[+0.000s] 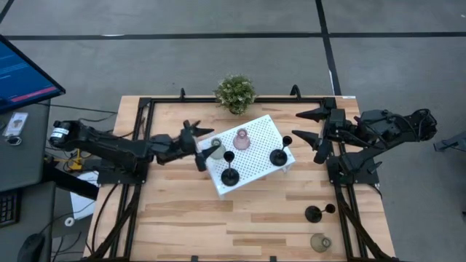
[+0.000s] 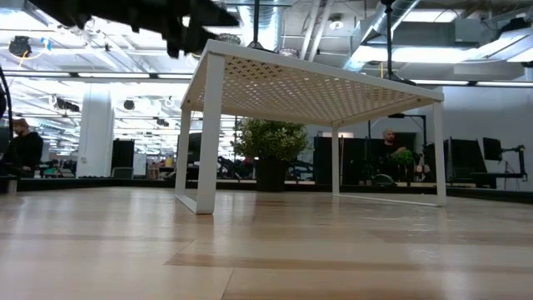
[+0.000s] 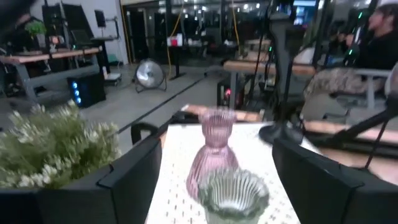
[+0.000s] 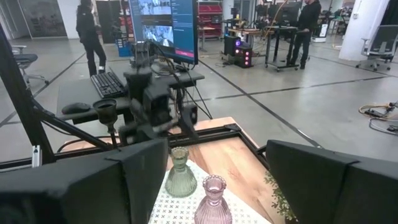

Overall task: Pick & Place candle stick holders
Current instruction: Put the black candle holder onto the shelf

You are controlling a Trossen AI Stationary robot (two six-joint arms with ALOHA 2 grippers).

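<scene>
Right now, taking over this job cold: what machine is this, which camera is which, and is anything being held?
Two dark robot arms work at a wooden table. One camera looks straight down, one sits at tabletop height, one rides each wrist. On the white perforated tray stand the pink holder, an olive-green holder and two black holders. Another black holder and another olive-green one wait on the table. The left gripper is open around the tray's olive-green holder, not gripping. The right gripper is open, empty.

The table is pale wood planks, smooth with a soft sheen. The tray looks like matt white perforated metal — the pink holder and the olive holder are ribbed, glossy glass. The black holders look matt.
</scene>
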